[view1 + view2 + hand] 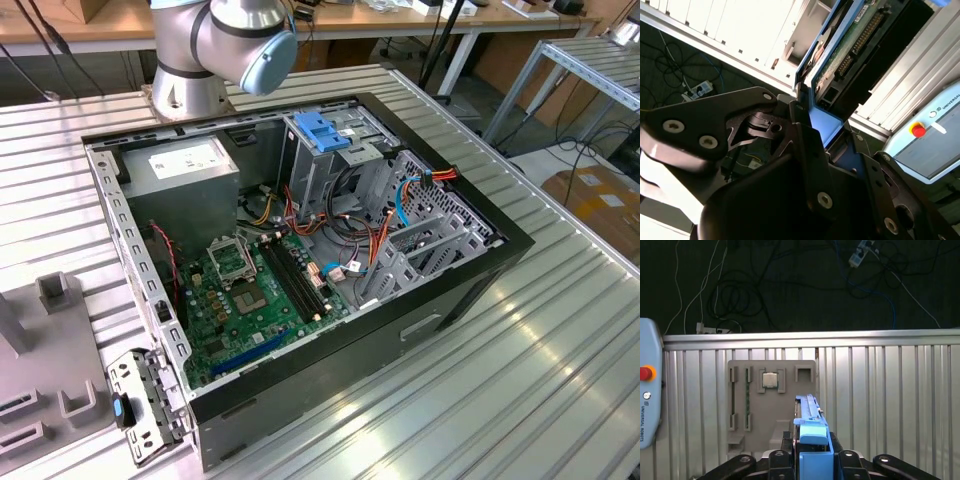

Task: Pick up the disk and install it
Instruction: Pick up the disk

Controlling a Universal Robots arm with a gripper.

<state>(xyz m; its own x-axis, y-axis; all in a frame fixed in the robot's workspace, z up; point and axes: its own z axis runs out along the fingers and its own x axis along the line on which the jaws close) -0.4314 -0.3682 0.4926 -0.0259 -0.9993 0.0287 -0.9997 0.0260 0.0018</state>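
The black gripper (814,460) is closed on the disk (813,437), a flat hard drive edged by a blue plastic carrier; in the first wrist view its fingers (781,457) press the carrier from both sides and the drive stands on edge between them; the second wrist view shows the same grip (822,130), with the disk's green circuit side and connector pins (852,42) reaching out past the fingertips; just behind the held disk lies a flat grey fixture plate (772,412) with raised slots, and whether the disk clears the plate I cannot tell; a small square silver chip (770,379) sits in a frame on the plate's far half; the plate rests on a slatted aluminium table (880,400); beside the plate, at the table's side, is a light-blue pendant (649,405) with a red button (644,373); past the plate and the table edge, cables (740,295) trail over a dark floor; in the exterior view the plate (50,400) lies just beside an open black computer case (330,370), to the exterior view's left of it; inside the case are a green motherboard (240,300), a grey power-supply box (185,175) and a tall grey metal cage with a light-blue latch (322,133); the robot arm (225,40) rises beyond the case.
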